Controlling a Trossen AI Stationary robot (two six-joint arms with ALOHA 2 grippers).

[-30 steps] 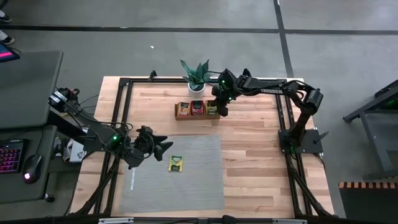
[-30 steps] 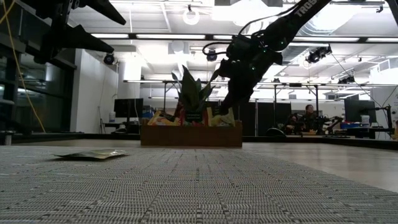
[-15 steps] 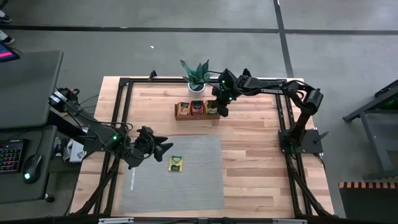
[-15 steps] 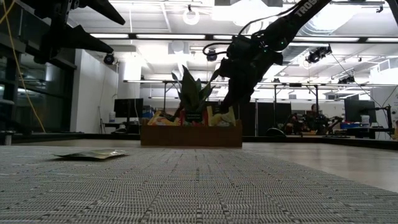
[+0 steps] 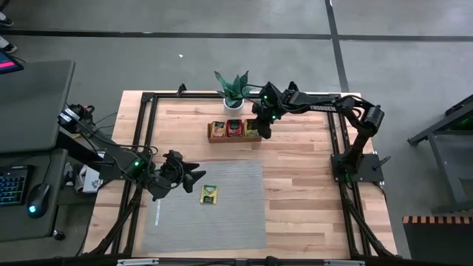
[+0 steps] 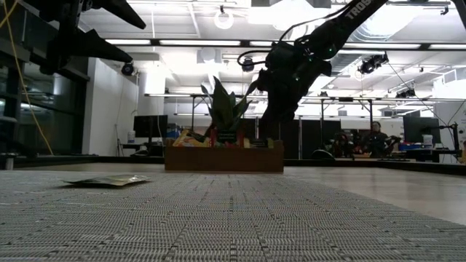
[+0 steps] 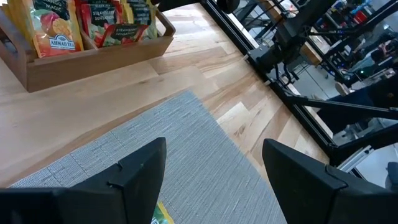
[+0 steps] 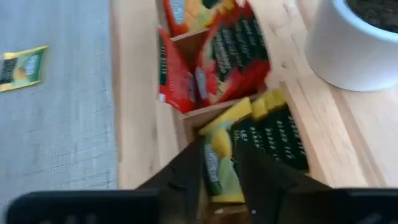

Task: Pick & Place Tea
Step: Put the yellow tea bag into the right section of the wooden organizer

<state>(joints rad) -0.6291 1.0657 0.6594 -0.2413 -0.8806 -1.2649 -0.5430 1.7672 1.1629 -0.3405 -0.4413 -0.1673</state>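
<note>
behind the tray (image 5: 219,138), a potted plant (image 5: 233,91).

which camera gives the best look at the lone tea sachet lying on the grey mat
The high view: the sachet lies flat on the mat, fully visible, just beyond the left tool. The low view shows it only edge-on. The right wrist view catches it small at the frame's edge. The left wrist view shows only a corner.

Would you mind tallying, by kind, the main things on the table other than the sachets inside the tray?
Wooden tray: 1
Potted plant: 1
Grey mat: 1
Loose tea sachet on the mat: 1
Total: 4
</note>
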